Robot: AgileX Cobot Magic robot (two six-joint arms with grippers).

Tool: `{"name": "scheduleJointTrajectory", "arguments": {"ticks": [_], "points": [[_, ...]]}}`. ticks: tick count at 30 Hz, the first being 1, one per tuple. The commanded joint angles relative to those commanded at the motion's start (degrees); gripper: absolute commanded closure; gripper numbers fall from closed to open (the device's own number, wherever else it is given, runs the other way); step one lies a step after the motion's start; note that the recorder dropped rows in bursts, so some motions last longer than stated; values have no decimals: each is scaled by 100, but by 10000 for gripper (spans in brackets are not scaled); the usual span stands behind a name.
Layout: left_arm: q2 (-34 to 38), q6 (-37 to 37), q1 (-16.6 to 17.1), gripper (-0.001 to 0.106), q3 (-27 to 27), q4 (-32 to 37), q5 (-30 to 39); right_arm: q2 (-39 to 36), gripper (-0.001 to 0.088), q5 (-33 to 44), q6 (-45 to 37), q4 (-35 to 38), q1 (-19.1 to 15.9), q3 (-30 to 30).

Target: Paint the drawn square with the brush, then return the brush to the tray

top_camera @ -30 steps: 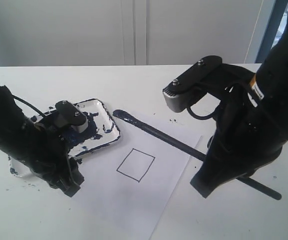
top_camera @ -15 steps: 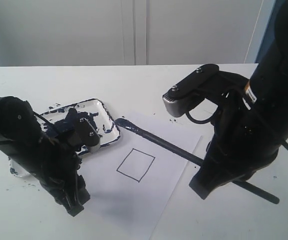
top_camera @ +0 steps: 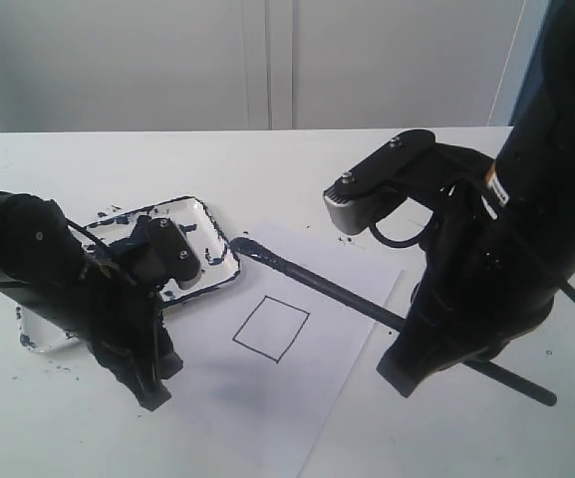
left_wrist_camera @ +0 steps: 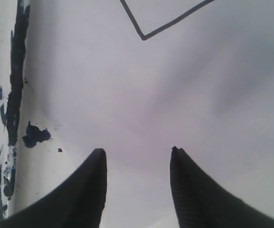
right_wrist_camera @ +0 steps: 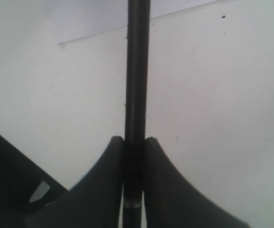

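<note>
Beside the paper [top_camera: 267, 418], the right gripper [right_wrist_camera: 135, 142] is pinching the brush [top_camera: 337, 287] — its tip lying just by the tray [top_camera: 212, 231]; the left gripper [left_wrist_camera: 137, 154] is hovering with jaws apart, empty.

The square [top_camera: 271, 328] is lying outlined, unfilled; the brush [top_camera: 337, 289] is slanting beside it, its dark tip seemingly sitting just beside the paint-smeared tray [top_camera: 195, 200].

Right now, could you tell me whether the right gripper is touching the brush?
Touching. The right wrist view shows the right gripper clamped against both sides of the brush handle, with no gap on either side.
</note>
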State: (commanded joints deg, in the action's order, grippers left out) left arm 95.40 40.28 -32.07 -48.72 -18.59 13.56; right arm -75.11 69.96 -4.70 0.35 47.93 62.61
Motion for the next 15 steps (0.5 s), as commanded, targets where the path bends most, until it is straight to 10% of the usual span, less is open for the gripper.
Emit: {"name": "scheduleJointTrajectory", "arguments": {"ticks": [15], "points": [[354,-65,0,574,0,0,105,-40,868,0,0,25,0,0]]}}
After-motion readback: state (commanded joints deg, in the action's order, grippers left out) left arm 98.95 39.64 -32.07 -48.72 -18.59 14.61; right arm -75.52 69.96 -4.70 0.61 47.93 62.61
